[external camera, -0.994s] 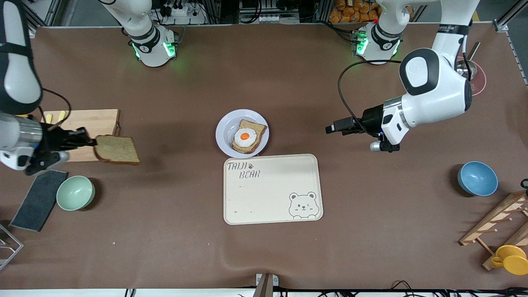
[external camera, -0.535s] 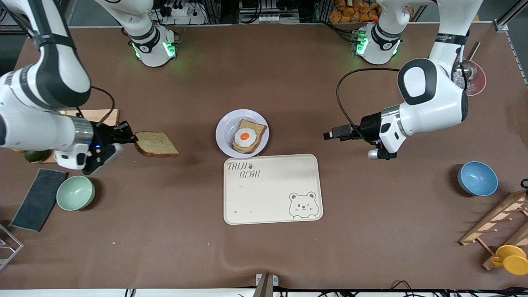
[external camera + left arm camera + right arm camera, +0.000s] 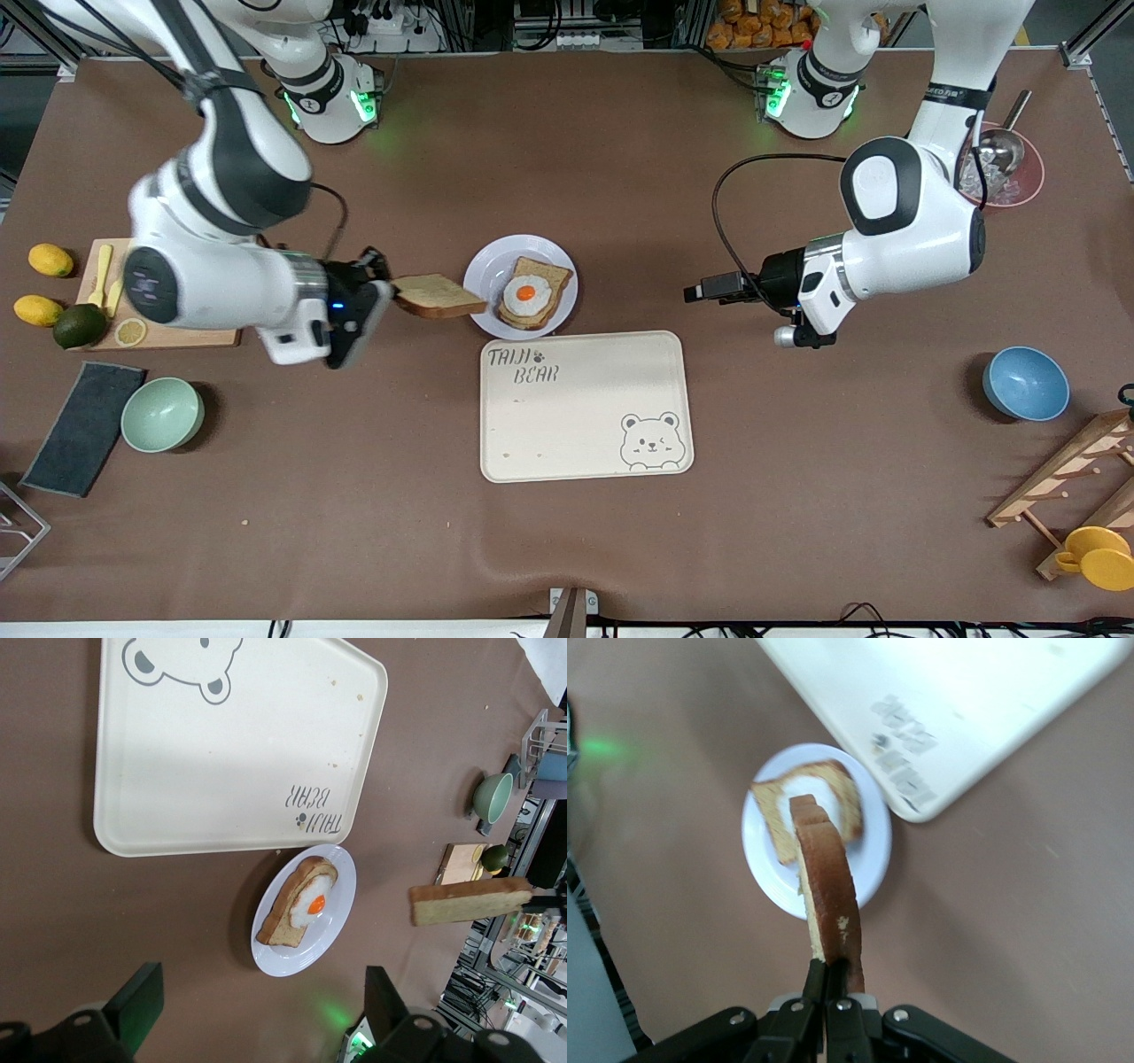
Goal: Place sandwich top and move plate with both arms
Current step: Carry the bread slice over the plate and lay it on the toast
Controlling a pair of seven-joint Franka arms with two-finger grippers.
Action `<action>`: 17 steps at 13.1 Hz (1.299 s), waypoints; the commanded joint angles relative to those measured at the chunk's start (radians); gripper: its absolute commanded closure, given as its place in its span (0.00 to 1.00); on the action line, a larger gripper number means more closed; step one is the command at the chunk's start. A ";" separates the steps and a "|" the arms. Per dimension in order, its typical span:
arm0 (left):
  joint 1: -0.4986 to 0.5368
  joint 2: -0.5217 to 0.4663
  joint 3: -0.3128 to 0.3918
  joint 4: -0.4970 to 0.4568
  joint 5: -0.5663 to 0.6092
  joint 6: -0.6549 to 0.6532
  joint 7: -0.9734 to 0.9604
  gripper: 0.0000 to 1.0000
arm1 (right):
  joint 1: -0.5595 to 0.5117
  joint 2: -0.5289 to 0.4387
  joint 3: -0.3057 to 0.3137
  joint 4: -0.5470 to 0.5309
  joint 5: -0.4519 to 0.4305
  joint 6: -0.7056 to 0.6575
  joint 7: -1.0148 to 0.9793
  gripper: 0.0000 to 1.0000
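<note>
My right gripper [image 3: 383, 290] is shut on the sandwich top [image 3: 439, 297], a light-brown bread slice held level by one edge in the air. The slice's free edge reaches over the rim of the pale round plate [image 3: 481, 282]. On the plate lies a bread slice bearing a fried egg [image 3: 532, 293]. In the right wrist view the gripper [image 3: 833, 979] pinches the slice [image 3: 829, 890] above the plate [image 3: 764, 864]. My left gripper [image 3: 700, 291] is open and empty, over bare table beside the plate toward the left arm's end. Its wrist view shows the gripper [image 3: 261, 1010], the plate [image 3: 312, 952] and the held slice [image 3: 469, 901].
A cream tray with a bear drawing [image 3: 585, 416] lies just nearer the front camera than the plate. A cutting board [image 3: 190, 338] with lemons, a green bowl [image 3: 162, 414] and a dark cloth [image 3: 84, 430] are at the right arm's end. A blue bowl [image 3: 1025, 383] and a wooden rack [image 3: 1072, 478] are at the left arm's end.
My right arm has carried the bread slice from beside the cutting board across to the plate's edge. My left gripper has shifted slightly toward the plate.
</note>
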 commanded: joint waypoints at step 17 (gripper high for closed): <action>0.017 0.140 -0.002 -0.040 -0.155 0.038 0.108 0.00 | 0.188 0.206 -0.008 -0.008 0.063 0.113 -0.284 1.00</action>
